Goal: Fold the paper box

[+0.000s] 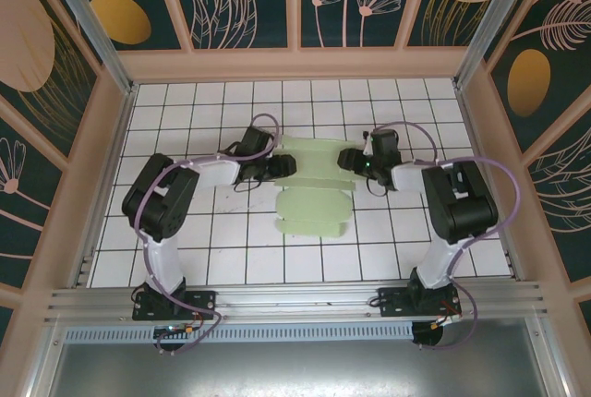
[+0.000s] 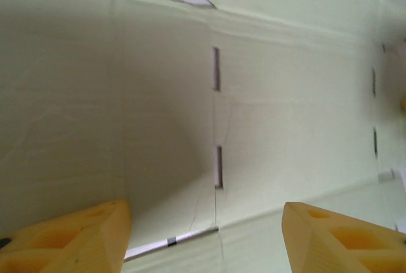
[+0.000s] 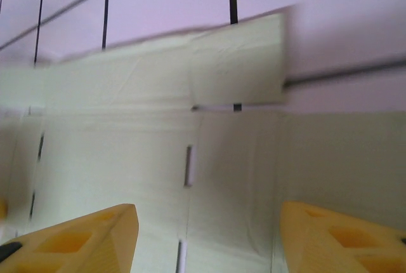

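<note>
You had the paper box lying flat at the centre of the tiled bench. Your left fingers sat at its left edge, your right fingers at its right edge, facing each other.

The paper box — pale mint-green card, creased, slitted, flaps spread — lies unfolded mid-way across the tabletop.

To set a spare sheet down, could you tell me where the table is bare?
Bare: far strip between paper box and back wall; near strip before the arm bases. Crowded mid-table: left end effector and right end effector flank the box.
</note>
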### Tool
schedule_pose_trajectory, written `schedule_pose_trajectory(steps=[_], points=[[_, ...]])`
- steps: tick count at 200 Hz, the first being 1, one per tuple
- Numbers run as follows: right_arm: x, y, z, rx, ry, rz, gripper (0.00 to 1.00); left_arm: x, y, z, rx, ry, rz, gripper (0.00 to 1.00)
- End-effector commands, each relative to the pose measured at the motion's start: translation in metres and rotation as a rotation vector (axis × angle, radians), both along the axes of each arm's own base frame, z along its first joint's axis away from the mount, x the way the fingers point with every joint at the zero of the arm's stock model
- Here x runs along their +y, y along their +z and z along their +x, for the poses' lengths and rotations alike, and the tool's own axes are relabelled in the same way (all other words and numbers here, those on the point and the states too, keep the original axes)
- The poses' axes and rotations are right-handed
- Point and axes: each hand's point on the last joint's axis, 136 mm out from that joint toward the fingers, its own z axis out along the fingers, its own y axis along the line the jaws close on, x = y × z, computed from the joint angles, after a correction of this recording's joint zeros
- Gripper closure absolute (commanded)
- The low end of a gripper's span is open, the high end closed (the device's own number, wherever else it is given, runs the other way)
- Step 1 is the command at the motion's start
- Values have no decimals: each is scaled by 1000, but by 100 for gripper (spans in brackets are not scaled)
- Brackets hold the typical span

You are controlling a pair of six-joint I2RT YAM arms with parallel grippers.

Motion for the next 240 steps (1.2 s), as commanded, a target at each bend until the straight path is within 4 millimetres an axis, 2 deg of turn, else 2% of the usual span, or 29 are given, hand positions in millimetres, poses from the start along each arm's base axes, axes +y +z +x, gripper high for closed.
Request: schedule_pose_trajectory(steps=[1,11,26,32,36,50,53,57,72,75,87,91,110,132,150,166,182,200,214,240], points=[[-3,-18,23,45,26,-60,38,3,-1,-23,33,22,-26,35],[0,-17,38,39,38,-70,38,-1,7,-31,30,7,-47,34],[7,-6,55,10,64,-71,38,-2,28,-32,-12,11,-79,34],[9,3,61,-12,73,-72,37,1,33,-31,-29,20,-69,33],[10,10,63,-29,77,-74,37,2,48,-27,-67,25,-70,33],[9,37,66,-98,80,-78,35,7,67,-16,-134,33,-27,31],[8,43,65,-112,80,-78,35,9,66,-16,-135,32,-11,31],[8,51,63,-131,82,-79,34,6,78,-7,-165,28,-14,30],[3,75,49,-195,76,-82,31,-2,89,9,-192,-1,1,27],[2,80,45,-206,76,-81,31,-3,82,13,-179,-7,15,27],[-3,86,24,-218,76,-86,31,-13,79,28,-181,-29,27,27],[-4,86,16,-218,80,-87,31,-20,84,36,-192,-42,16,27],[-9,80,-24,-192,86,-86,31,-46,75,61,-171,-111,5,30],[2,65,-73,-138,109,-44,32,-73,59,82,-134,-166,-28,37],[16,50,-106,-89,134,-9,33,-84,39,90,-94,-186,-41,42],[29,36,-125,-44,143,33,33,-85,22,91,-64,-184,-34,44],[32,22,-133,-1,124,82,34,-77,7,87,-43,-161,-12,44],[28,8,-129,31,92,89,36,-63,-3,77,-33,-119,8,44],[24,-1,-121,58,70,78,36,-50,-10,63,-17,-87,20,44],[12,-15,-95,94,45,41,36,-29,-11,34,0,-29,5,43]])
